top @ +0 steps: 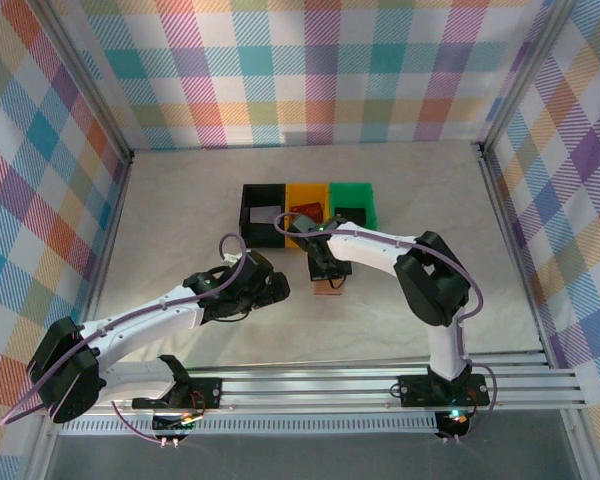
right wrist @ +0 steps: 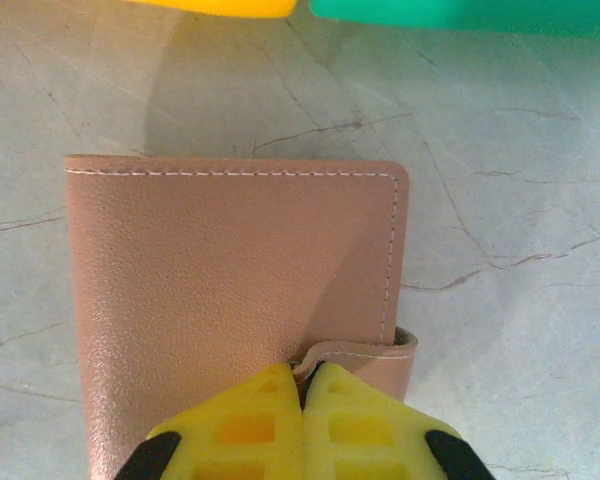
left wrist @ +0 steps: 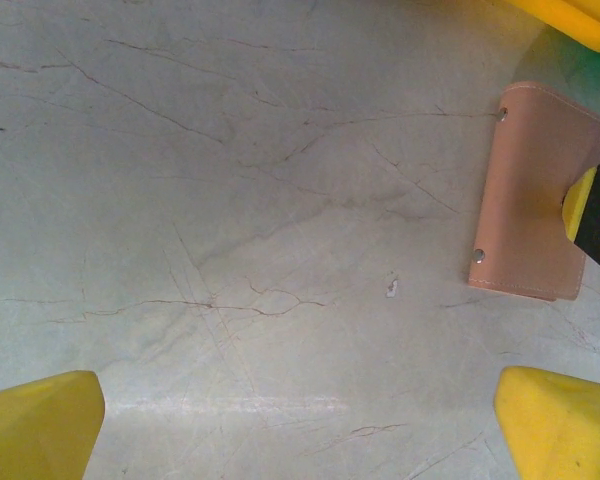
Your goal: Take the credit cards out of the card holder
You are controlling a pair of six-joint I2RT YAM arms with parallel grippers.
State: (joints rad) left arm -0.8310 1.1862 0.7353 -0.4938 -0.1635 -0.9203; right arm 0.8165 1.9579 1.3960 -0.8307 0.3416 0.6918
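Tan, grained leather-like card holder (right wrist: 230, 280), folded shut with white stitching along its edges, lies flat on the pale marbled tabletop (left wrist: 230, 200), just in front of the yellow plastic bin (top: 305, 205) and the green plastic bin (top: 353, 203). From where I stand, the right gripper (right wrist: 302, 415) hangs over its right side with the yellow fingertips pressed together. They look to have nipped the end of the narrow closure strap (right wrist: 380, 352) that wraps round the holder's side. The left gripper (left wrist: 300, 430) hovers low over bare table to the side, its yellow fingertips (left wrist: 40, 425) spread wide with nothing between them.

I'd judge the holder light and floppy: soft covers that bend rather than pivot cleanly, and little weight to keep it from sliding on the smooth top. Pulling on the strap alone may drag or lift the whole thing instead of opening it. It likely needs the free gripper to pin one cover down near the spine while the flap is peeled back. The credit cards are hidden inside the fold. Being thin, stiff and slick, they are probably best taken by an exposed short edge and drawn straight out along the pocket.
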